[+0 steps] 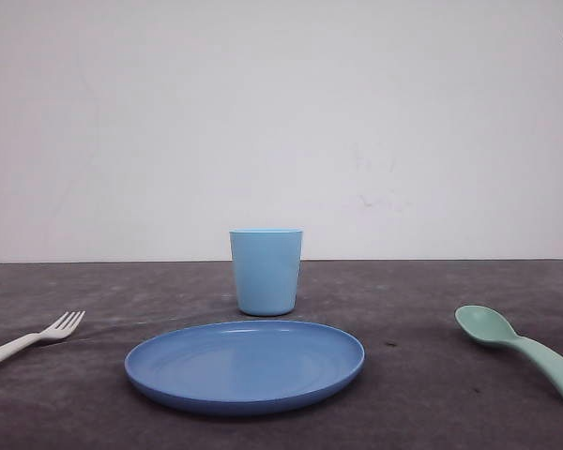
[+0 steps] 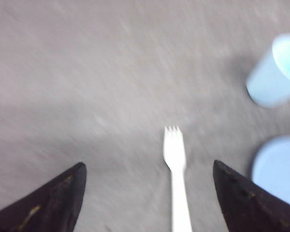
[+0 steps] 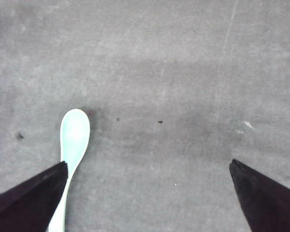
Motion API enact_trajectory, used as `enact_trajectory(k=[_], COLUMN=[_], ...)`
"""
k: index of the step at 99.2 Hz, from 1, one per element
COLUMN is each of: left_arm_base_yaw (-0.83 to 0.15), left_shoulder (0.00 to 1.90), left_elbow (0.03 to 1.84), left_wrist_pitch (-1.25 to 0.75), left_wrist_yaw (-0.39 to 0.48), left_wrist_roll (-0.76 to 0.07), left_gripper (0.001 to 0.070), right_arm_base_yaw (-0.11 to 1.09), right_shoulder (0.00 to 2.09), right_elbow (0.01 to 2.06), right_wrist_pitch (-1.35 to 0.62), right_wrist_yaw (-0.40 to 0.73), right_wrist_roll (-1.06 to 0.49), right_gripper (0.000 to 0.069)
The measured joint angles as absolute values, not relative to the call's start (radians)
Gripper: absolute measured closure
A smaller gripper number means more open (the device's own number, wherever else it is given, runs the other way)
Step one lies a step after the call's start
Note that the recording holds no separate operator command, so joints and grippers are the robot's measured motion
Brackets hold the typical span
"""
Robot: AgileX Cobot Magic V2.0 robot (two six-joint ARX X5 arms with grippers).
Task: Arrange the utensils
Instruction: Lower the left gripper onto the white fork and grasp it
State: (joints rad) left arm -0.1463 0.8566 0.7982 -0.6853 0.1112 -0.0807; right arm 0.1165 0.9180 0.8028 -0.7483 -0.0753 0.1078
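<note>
Front view shows you the fork lower left and the spoon lower right, beside the plate. Both claws, left and right, are spread wide, holding nothing.

Left claw and right claw each hung above the desk with dark fingers spread wide apart, gripping nothing.

Even, soft light with faint shadows; the left wrist view is motion-blurred, smearing the fork and cup.
</note>
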Motion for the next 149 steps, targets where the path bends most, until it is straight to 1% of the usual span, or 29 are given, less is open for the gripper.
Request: enact_trajectory(k=[16,33,47,59,81,94,99,103,119,131,140,149], left_arm_base_yaw=[-0.229,-0.299,-0.347,-0.372,-0.389,-0.390,-0.390,-0.390,-0.392,-0.393,-0.394,-0.395], left_shoulder=[0.974,1.113,1.227,1.318,1.440,1.472,1.475,1.478,1.485,1.485,1.485,1.485], left_elbow=[0.798,0.798,0.798,0.798,0.798,0.798,0.798,0.798,0.798,0.798,0.798,0.798], left_wrist_pitch=[-0.688,-0.636,-0.607,-0.592,-0.522,-0.507,-0.496,-0.490,-0.473,-0.473,-0.473,-0.473], left_wrist_yaw=[0.111,0.098,0.038,0.001,-0.003,-0.007,-0.008,-0.015,-0.030,-0.034,-0.035,-0.035], left_wrist_roll=[-0.113,-0.140,-0.147,-0.147,-0.147,-0.150,-0.151,-0.151,-0.157,-0.160,-0.162,-0.162], left_gripper=[0.0199,0.0199,0.0199,0.0199,0.0199,0.0206,0.0228,0.0263,0.0448,0.0557,0.0616,0.0638], right_arm_base_yaw=[0.117,0.117,0.117,0.117,0.117,0.117,0.117,0.117,0.117,0.117,0.117,0.117], right_shoulder=[0.918,0.918,0.918,0.918,0.918,0.918,0.918,0.918,0.918,0.918,0.918,0.918], right_elbow=[0.803,0.803,0.803,0.803,0.803,0.803,0.803,0.803,0.803,0.803,0.803,0.803], right_wrist_pitch=[-0.748,-0.748,-0.748,-0.748,-0.748,-0.748,-0.748,-0.749,-0.748,-0.748,-0.748,-0.748], right_wrist_yaw=[-0.075,-0.075,-0.075,-0.075,-0.075,-0.075,-0.075,-0.075,-0.075,-0.075,-0.075,-0.075], right_wrist_roll=[0.108,0.108,0.108,0.108,0.107,0.107,0.105,0.104,0.104,0.104,0.103,0.102], right_gripper=[0.0014,0.0014,0.0014,0.0014,0.0014,0.0014,0.0014,0.0014,0.0014,0.0014,0.0014,0.0014])
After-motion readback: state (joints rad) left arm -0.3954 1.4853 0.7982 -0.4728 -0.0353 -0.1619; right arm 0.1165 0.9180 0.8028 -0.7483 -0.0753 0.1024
